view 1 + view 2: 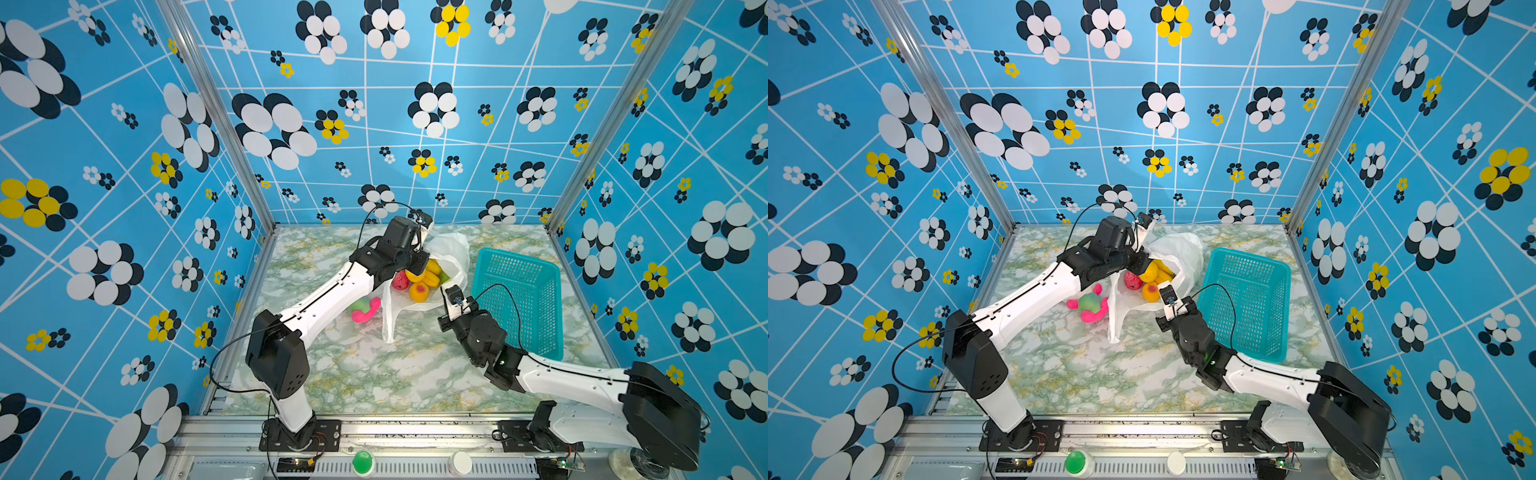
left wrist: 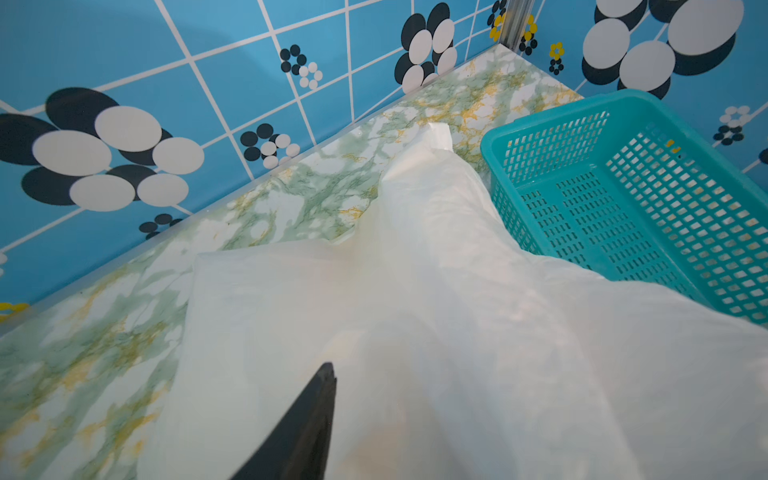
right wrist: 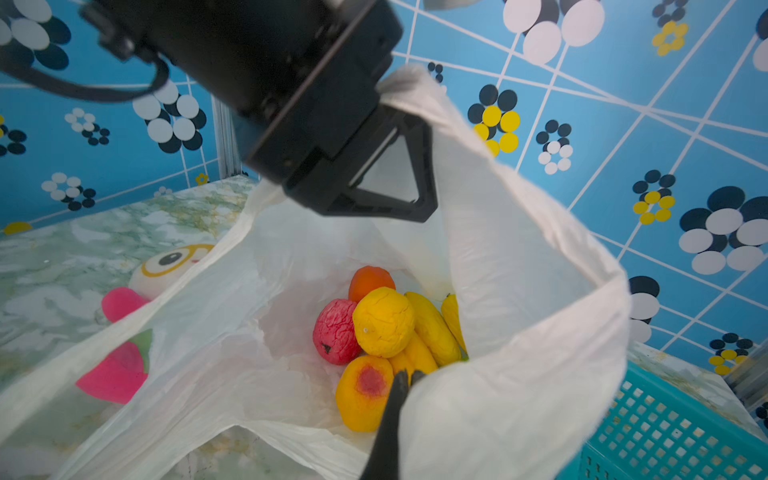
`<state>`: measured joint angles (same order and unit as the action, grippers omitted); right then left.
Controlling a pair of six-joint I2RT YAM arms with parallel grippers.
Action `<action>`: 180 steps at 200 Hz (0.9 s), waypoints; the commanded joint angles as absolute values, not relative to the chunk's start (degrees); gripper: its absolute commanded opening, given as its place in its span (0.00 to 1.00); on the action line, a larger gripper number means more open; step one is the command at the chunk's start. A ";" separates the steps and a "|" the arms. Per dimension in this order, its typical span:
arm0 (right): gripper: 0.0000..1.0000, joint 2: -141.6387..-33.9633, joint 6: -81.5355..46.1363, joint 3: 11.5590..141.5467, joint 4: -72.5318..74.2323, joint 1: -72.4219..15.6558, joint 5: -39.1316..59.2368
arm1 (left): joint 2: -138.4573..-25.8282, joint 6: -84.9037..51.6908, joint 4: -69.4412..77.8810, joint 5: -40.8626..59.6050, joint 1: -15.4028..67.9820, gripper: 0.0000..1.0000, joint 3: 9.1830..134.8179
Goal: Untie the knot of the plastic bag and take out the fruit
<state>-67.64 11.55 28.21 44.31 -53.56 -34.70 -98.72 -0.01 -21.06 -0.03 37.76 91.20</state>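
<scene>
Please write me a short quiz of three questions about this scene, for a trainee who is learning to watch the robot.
1. True or false: the teal basket holds no fruit.
2. The right gripper is shut on: A the wall of the teal basket; B the rim of the plastic bag; C a yellow fruit.
3. Short answer: where does the fruit lie?
Key: 1 true. 2 B. 3 Inside the plastic bag, whose mouth stands open.

We see the plastic bag [image 1: 1177, 253] lying open on the table [image 1: 1092, 374], fruit [image 1: 1148, 282] showing inside. The left claw [image 1: 1142, 262] is at its eleven o'clock rim and the right claw [image 1: 1163, 289] at five o'clock. A teal basket [image 1: 1250, 254] sits at three o'clock and a plush toy [image 1: 1090, 305] at eight.
</scene>
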 commanded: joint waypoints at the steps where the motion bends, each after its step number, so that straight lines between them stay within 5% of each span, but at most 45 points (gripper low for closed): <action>1: 0.00 -63.67 11.00 27.51 38.28 -51.74 -36.58 | -96.44 1.17 -21.18 -2.28 36.83 0.57 90.26; 11: 0.00 -62.08 10.44 27.09 36.70 -50.28 -36.57 | -96.64 1.19 -21.44 -2.29 36.72 0.46 90.43; 29: 0.00 -59.49 8.39 26.30 34.04 -46.79 -36.99 | -96.69 1.14 -21.59 -1.34 36.75 0.00 90.70; 87: 0.02 -62.29 -2.89 34.02 16.57 -32.97 -34.36 | -94.18 0.68 -19.58 -1.44 36.74 0.00 88.11; 180: 0.23 -83.14 -4.44 54.27 6.15 -31.50 -33.60 | -88.98 -1.32 -16.87 -0.43 32.61 0.00 83.22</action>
<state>-81.54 -3.40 51.57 12.12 -32.47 -31.48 -91.44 0.25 -19.25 -0.80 34.13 84.25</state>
